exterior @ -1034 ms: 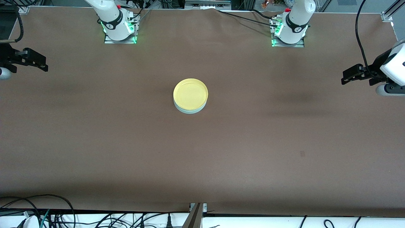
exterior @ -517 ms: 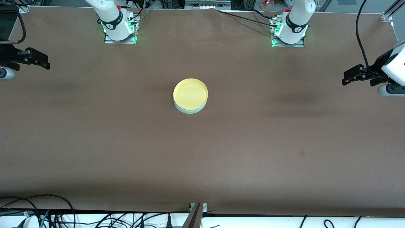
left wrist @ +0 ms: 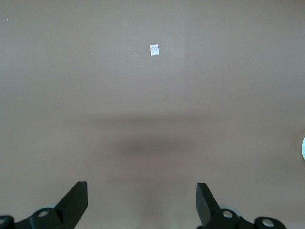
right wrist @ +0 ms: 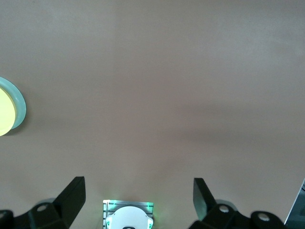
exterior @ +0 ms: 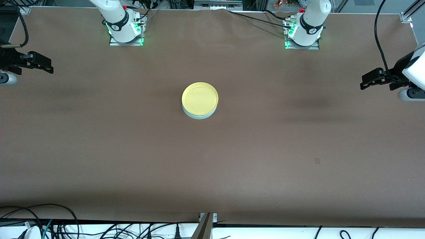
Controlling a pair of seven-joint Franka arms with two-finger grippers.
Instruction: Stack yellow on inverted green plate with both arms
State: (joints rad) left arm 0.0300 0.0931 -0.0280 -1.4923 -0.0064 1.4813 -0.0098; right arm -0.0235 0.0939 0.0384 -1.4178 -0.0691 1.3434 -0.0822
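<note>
The yellow plate [exterior: 200, 97] sits upright on the inverted pale green plate [exterior: 199, 115] in the middle of the table; only the green plate's rim shows under it. My right gripper [exterior: 49, 68] hangs open and empty over the right arm's end of the table. My left gripper [exterior: 364, 83] hangs open and empty over the left arm's end. The right wrist view shows the yellow plate [right wrist: 5, 117], the green rim [right wrist: 20, 109] and my open right gripper [right wrist: 139, 183]. The left wrist view shows my open left gripper [left wrist: 142, 188] and a sliver of the green rim [left wrist: 303, 148].
The brown table cloth [exterior: 212, 159] carries a small square mark [exterior: 317, 161], which also shows in the left wrist view [left wrist: 154, 49]. The arm bases [exterior: 125, 31] [exterior: 303, 33] stand along the table edge farthest from the camera. Cables [exterior: 49, 225] lie along the nearest edge.
The left gripper has drifted slightly outward toward its end of the table. The right gripper has shifted slightly. The plates have not moved.
</note>
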